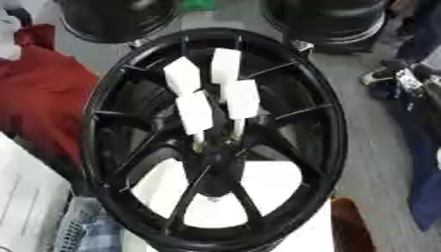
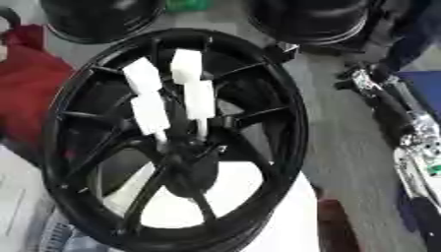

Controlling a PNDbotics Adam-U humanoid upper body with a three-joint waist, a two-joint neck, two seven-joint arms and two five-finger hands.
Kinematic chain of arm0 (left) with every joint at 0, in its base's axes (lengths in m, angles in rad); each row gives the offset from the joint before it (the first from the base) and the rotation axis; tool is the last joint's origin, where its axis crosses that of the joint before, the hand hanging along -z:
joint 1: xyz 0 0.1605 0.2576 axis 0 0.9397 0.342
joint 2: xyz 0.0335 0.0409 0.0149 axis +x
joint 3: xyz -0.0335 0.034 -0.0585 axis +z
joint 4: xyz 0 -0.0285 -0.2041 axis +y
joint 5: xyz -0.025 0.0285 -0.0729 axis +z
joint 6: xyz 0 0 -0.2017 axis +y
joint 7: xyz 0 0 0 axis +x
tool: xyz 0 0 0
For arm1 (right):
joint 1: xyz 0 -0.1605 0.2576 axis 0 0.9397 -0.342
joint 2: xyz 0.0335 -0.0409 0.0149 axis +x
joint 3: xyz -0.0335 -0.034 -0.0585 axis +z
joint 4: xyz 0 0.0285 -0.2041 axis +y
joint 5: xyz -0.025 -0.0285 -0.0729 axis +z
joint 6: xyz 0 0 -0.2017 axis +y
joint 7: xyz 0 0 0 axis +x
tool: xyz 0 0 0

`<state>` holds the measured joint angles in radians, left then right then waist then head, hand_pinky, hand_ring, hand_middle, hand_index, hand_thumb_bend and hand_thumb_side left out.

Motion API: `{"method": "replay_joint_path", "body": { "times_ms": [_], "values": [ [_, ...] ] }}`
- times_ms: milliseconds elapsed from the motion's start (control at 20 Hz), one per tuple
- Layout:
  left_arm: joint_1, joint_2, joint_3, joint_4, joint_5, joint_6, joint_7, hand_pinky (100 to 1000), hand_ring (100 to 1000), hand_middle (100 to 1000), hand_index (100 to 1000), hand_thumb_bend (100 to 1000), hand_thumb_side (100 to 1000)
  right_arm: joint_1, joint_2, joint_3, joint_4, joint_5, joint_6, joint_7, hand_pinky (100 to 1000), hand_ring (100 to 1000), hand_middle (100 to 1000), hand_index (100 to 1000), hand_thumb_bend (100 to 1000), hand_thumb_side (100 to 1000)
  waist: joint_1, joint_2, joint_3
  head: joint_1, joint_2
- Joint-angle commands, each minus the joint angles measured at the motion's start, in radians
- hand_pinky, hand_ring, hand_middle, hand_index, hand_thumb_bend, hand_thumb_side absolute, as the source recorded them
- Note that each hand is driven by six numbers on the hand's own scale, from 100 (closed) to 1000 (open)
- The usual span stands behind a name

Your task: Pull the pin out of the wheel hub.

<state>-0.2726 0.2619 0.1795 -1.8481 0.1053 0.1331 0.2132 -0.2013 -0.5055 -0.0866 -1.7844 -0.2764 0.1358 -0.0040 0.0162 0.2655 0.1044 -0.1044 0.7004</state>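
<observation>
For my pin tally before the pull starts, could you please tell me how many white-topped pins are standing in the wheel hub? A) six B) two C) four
C: four white-topped pins stand close together, rising from the hub of the black wheel.

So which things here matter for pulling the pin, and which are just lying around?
For the job:
- black wheel, spokes up
- white-headed pins standing in the wheel hub

Lying about:
- two more black wheels behind
- red cloth at left
- silver and black arm at right, hand unclear
</observation>
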Motion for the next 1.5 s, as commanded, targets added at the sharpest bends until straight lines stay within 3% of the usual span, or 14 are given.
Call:
{"method": "replay_joint_path", "body": {
  "times_ms": [50, 900, 1200, 1500],
  "values": [
    [-0.006, 0.015, 0.009, -0.021, -0.003, 0.000, -0.001, 731, 695, 608, 727, 393, 606, -0.006, -0.030, -0.012, -0.015, 0.001, -0.002, 0.004, 975, 718, 669, 795, 100, 589, -0.001, -0.020, -0.001, -0.002, -0.014],
    [-0.018, 0.041, 0.005, -0.021, -0.009, -0.005, -0.006, 731, 698, 610, 727, 392, 600, -0.002, -0.039, -0.011, -0.023, 0.003, -0.003, 0.009, 976, 719, 668, 796, 100, 589, 0.002, -0.012, -0.002, -0.002, -0.016],
    [-0.057, 0.187, -0.015, -0.012, -0.032, -0.032, -0.028, 733, 700, 612, 730, 386, 582, 0.008, -0.058, -0.014, -0.051, -0.001, -0.009, 0.010, 976, 720, 668, 796, 100, 590, 0.009, 0.016, -0.017, -0.001, -0.030],
    [-0.145, 0.471, -0.070, -0.001, -0.077, -0.104, -0.131, 744, 709, 624, 747, 392, 538, 0.027, -0.079, -0.019, -0.076, 0.014, -0.010, 0.009, 974, 720, 668, 796, 100, 590, 0.016, 0.036, -0.029, -0.004, -0.033]
  ]
}}
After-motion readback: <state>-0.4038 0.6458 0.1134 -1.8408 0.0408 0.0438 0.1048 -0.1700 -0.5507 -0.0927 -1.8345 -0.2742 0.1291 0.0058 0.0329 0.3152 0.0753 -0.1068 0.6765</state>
